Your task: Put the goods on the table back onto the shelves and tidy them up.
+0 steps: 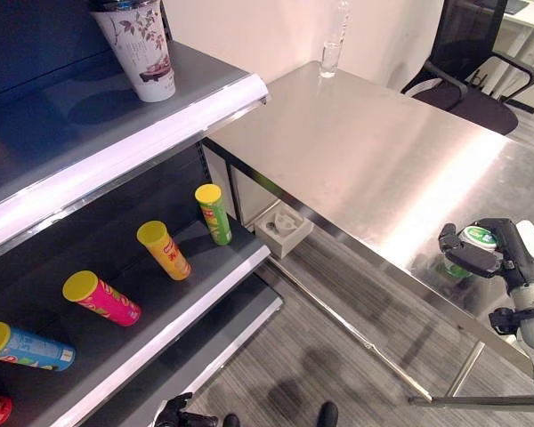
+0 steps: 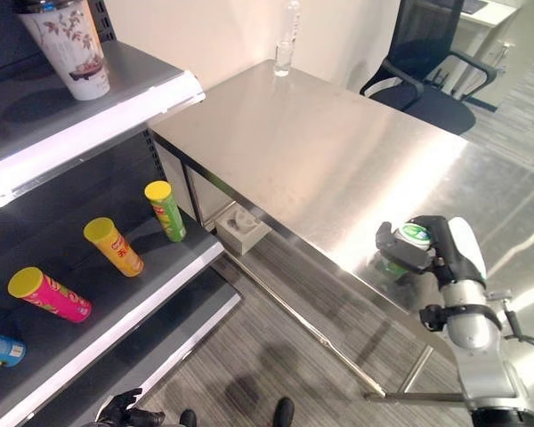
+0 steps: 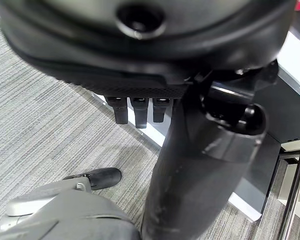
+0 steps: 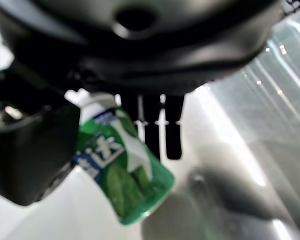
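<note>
Steel bench [image 1: 356, 151] fills the middle and right of the frame, and at its lower right edge the right hand [image 1: 494, 253] has thumb and fingers curled round a small green bottle [image 4: 122, 172] with a white cap, held just above the bench top. Out from there, a clear bottle [image 1: 330, 59] stands at the bench's far end, upper centre, a black office chair [image 1: 472, 80] upper right, and shelves [image 1: 116, 142] at left carry a floral paper cup [image 1: 142, 49] up top with green [image 1: 214, 213], yellow [image 1: 164, 250], pink [image 1: 101, 298] and blue [image 1: 27, 347] tubes standing below. Left hand [image 3: 140, 107] hangs over grey carpet [image 3: 50, 110], fingers relaxed and holding nothing.
</note>
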Controlling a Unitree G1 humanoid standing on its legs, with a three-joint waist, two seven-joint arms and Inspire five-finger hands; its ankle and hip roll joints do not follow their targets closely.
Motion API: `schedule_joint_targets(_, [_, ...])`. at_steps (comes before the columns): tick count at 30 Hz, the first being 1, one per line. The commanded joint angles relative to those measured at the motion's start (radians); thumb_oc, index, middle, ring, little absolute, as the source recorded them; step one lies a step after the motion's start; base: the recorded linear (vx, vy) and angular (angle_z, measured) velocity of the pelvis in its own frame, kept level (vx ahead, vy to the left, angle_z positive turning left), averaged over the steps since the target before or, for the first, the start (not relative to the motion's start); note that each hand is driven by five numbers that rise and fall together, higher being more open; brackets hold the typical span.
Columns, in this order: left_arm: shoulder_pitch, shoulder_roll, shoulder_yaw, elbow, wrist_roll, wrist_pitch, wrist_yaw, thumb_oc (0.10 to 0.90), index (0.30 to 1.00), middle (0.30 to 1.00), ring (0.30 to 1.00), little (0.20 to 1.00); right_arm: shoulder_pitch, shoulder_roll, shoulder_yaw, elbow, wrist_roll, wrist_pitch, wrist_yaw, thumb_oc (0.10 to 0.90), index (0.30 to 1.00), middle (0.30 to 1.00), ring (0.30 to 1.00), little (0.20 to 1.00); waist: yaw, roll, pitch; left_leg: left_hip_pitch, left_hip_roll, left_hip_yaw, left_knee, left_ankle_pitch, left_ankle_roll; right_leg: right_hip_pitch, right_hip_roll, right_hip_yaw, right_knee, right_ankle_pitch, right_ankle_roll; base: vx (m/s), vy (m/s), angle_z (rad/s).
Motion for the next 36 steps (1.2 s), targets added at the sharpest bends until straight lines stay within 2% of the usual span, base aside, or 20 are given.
schedule_joint_targets(1, [-0.034, 0.084, -0.005, 0.009, -0.002, -0.026, 0.020, 0.800, 0.900, 0.900, 0.900, 0.900, -0.121, -0.080, -0.088, -0.124, 0.017, -0.086, -0.082, 0.400, 0.300, 0.300, 0.300, 0.300, 0.008, -0.067, -0.074, 0.007, 0.004, 0.091, -0.010, -0.011, -0.020, 0.061, -0.044, 0.016, 0.111, -0.201, 0.088, -0.02, -0.038, 0.01])
schedule_joint_targets(5, [-0.032, 0.097, -0.003, 0.015, -0.016, -0.032, 0.011, 0.800, 0.900, 0.900, 0.900, 0.900, -0.274, -0.135, -0.074, -0.237, 0.151, -0.153, -0.067, 0.400, 0.300, 0.300, 0.300, 0.300, 0.029, -0.069, -0.095, 0.013, 0.017, 0.082, -0.010, -0.002, -0.035, 0.074, -0.039, 0.005, 0.126, -0.218, 0.080, -0.05, -0.090, 0.09])
schedule_joint_targets(8, [-0.032, 0.099, -0.002, 0.016, -0.020, -0.034, 0.008, 0.800, 0.900, 0.900, 0.900, 0.900, -0.339, -0.149, -0.035, -0.241, 0.180, -0.163, -0.061, 0.400, 0.300, 0.300, 0.300, 0.300, 0.037, -0.070, -0.097, 0.015, 0.025, 0.075, -0.010, 0.002, -0.042, 0.078, -0.032, -0.001, 0.135, -0.228, 0.073, -0.06, -0.118, 0.21])
schedule_joint_targets(10, [-0.027, 0.103, -0.011, 0.013, -0.034, -0.036, 0.008, 0.800, 0.900, 0.900, 0.900, 0.900, -0.449, -0.158, 0.048, -0.260, 0.235, -0.175, -0.038, 0.400, 0.300, 0.300, 0.300, 0.300, 0.063, -0.075, -0.100, 0.010, 0.043, 0.056, -0.010, 0.020, -0.058, 0.086, -0.015, -0.011, 0.145, -0.246, 0.058, -0.10, -0.199, 0.07])
schedule_joint_targets(14, [-0.025, 0.114, -0.015, 0.013, -0.057, -0.038, 0.012, 0.800, 0.900, 0.900, 0.900, 0.900, -0.612, -0.159, 0.166, -0.282, 0.318, -0.195, -0.014, 0.400, 0.300, 0.300, 0.300, 0.300, 0.114, -0.077, -0.088, -0.022, 0.080, 0.007, -0.006, 0.066, -0.084, 0.098, 0.024, -0.035, 0.160, -0.282, 0.033, -0.11, -0.200, 0.30])
schedule_joint_targets(16, [-0.027, 0.121, -0.015, 0.021, -0.069, -0.040, 0.017, 0.800, 0.900, 0.900, 0.900, 0.900, -0.699, -0.161, 0.222, -0.281, 0.364, -0.205, 0.002, 0.400, 0.300, 0.300, 0.300, 0.300, 0.139, -0.071, -0.071, -0.062, 0.102, -0.034, -0.010, 0.120, -0.112, 0.103, 0.051, -0.054, 0.165, -0.307, 0.024, -0.18, -0.239, 0.41])
schedule_joint_targets(18, [-0.026, 0.122, -0.016, 0.026, -0.075, -0.039, 0.018, 0.800, 0.900, 0.900, 0.900, 0.900, -0.740, -0.160, 0.239, -0.278, 0.404, -0.213, 0.008, 0.400, 0.300, 0.300, 0.300, 0.300, 0.144, -0.070, -0.066, -0.117, 0.109, -0.067, -0.010, 0.143, -0.125, 0.101, 0.063, -0.085, 0.165, -0.316, 0.016, -0.18, -0.188, 0.73])
schedule_joint_targets(19, [-0.034, 0.129, -0.017, 0.025, -0.078, -0.037, 0.019, 0.800, 0.900, 0.900, 0.900, 0.900, -0.769, -0.167, 0.245, -0.273, 0.421, -0.214, 0.002, 0.400, 0.300, 0.300, 0.300, 0.300, 0.148, -0.072, -0.050, -0.135, 0.112, -0.042, -0.010, 0.142, -0.126, 0.105, 0.060, -0.108, 0.177, -0.331, 0.013, -0.20, -0.142, 1.39])
schedule_joint_targets(21, [-0.031, 0.133, -0.017, 0.015, -0.085, -0.032, 0.021, 0.800, 0.900, 0.900, 0.900, 0.900, -0.808, -0.152, 0.287, -0.266, 0.441, -0.209, 0.003, 0.400, 0.300, 0.300, 0.300, 0.300, 0.144, -0.078, -0.043, -0.131, 0.123, 0.064, 0.028, 0.129, -0.091, 0.096, 0.046, -0.147, 0.203, -0.332, 0.009, -0.24, -0.090, 1.16])
schedule_joint_targets(22, [-0.024, 0.125, -0.012, 0.026, -0.087, -0.032, 0.020, 0.800, 0.900, 0.900, 0.900, 0.900, -0.844, -0.133, 0.331, -0.254, 0.453, -0.203, 0.007, 0.400, 0.300, 0.300, 0.300, 0.300, 0.149, -0.084, -0.049, -0.116, 0.114, 0.106, 0.104, 0.080, -0.070, 0.086, 0.026, -0.181, 0.203, -0.319, 0.010, -0.18, -0.030, 0.57])
schedule_joint_targets(23, [-0.024, 0.124, -0.012, 0.026, -0.087, -0.032, 0.020, 0.800, 0.900, 0.900, 0.900, 0.900, -0.846, -0.133, 0.332, -0.254, 0.453, -0.203, 0.007, 0.400, 0.300, 0.300, 0.300, 0.300, 0.147, -0.084, -0.050, -0.121, 0.114, 0.104, 0.106, 0.081, -0.069, 0.084, 0.027, -0.183, 0.202, -0.317, 0.010, -0.17, -0.004, 0.30])
schedule_joint_targets(27, [-0.024, 0.122, 0.004, 0.050, -0.085, -0.027, 0.027, 0.800, 0.900, 0.900, 0.900, 0.900, -0.908, -0.115, 0.407, -0.231, 0.487, -0.192, 0.036, 0.400, 0.300, 0.300, 0.300, 0.300, 0.138, -0.094, -0.064, -0.070, 0.095, 0.151, 0.214, -0.024, -0.049, 0.080, -0.012, -0.235, 0.199, -0.300, 0.006, -0.10, 0.014, 0.27])
schedule_joint_targets(28, [-0.020, 0.118, 0.007, 0.068, -0.080, -0.024, 0.028, 0.800, 0.900, 0.900, 0.900, 0.900, -0.928, -0.109, 0.437, -0.215, 0.492, -0.182, 0.049, 0.400, 0.300, 0.300, 0.300, 0.300, 0.129, -0.085, -0.088, -0.019, 0.088, 0.170, 0.196, -0.057, -0.056, 0.091, -0.008, -0.249, 0.192, -0.312, 0.012, -0.07, 0.064, 0.70])
schedule_joint_targets(29, [-0.021, 0.117, 0.007, 0.068, -0.080, -0.024, 0.028, 0.800, 0.900, 0.900, 0.900, 0.900, -0.931, -0.110, 0.439, -0.214, 0.492, -0.182, 0.049, 0.400, 0.300, 0.300, 0.300, 0.300, 0.128, -0.085, -0.084, -0.026, 0.085, 0.178, 0.193, -0.040, -0.048, 0.085, -0.012, -0.262, 0.189, -0.295, 0.006, 0.02, 0.090, 0.78])
schedule_joint_targets(31, [-0.020, 0.116, 0.006, 0.069, -0.078, -0.021, 0.030, 0.800, 0.900, 0.900, 0.900, 0.900, -0.952, -0.112, 0.457, -0.199, 0.494, -0.178, 0.050, 0.400, 0.300, 0.300, 0.300, 0.300, 0.123, -0.077, -0.098, -0.007, 0.087, 0.190, 0.176, -0.049, -0.057, 0.095, -0.005, -0.264, 0.186, -0.307, 0.014, 0.03, 0.081, 0.66])
schedule_joint_targets(32, [-0.008, 0.110, 0.006, 0.063, -0.073, -0.017, 0.032, 0.800, 0.900, 0.900, 0.900, 0.900, -0.970, -0.090, 0.484, -0.165, 0.498, -0.171, 0.051, 0.400, 0.300, 0.300, 0.300, 0.300, 0.123, -0.062, -0.119, 0.016, 0.074, 0.215, 0.110, -0.037, -0.061, 0.098, -0.003, -0.278, 0.178, -0.291, 0.019, 0.01, 0.141, 0.40])
schedule_joint_targets(34, [0.000, 0.116, -0.005, 0.052, -0.065, -0.012, 0.031, 0.800, 0.900, 0.900, 0.900, 0.900, -1.004, -0.075, 0.518, -0.092, 0.475, -0.152, 0.043, 0.400, 0.300, 0.300, 0.300, 0.300, 0.134, -0.052, -0.135, 0.030, 0.052, 0.201, 0.048, -0.029, -0.060, 0.096, -0.019, -0.290, 0.173, -0.271, 0.029, 0.00, 0.179, 0.25])
schedule_joint_targets(36, [0.002, 0.118, -0.010, 0.050, -0.066, -0.011, 0.032, 0.800, 0.900, 0.900, 0.900, 0.900, -1.024, -0.064, 0.534, -0.059, 0.465, -0.149, 0.034, 0.400, 0.300, 0.300, 0.300, 0.300, 0.140, -0.048, -0.136, 0.031, 0.042, 0.193, 0.040, -0.028, -0.057, 0.095, -0.029, -0.290, 0.176, -0.262, 0.032, -0.04, 0.141, 0.20])
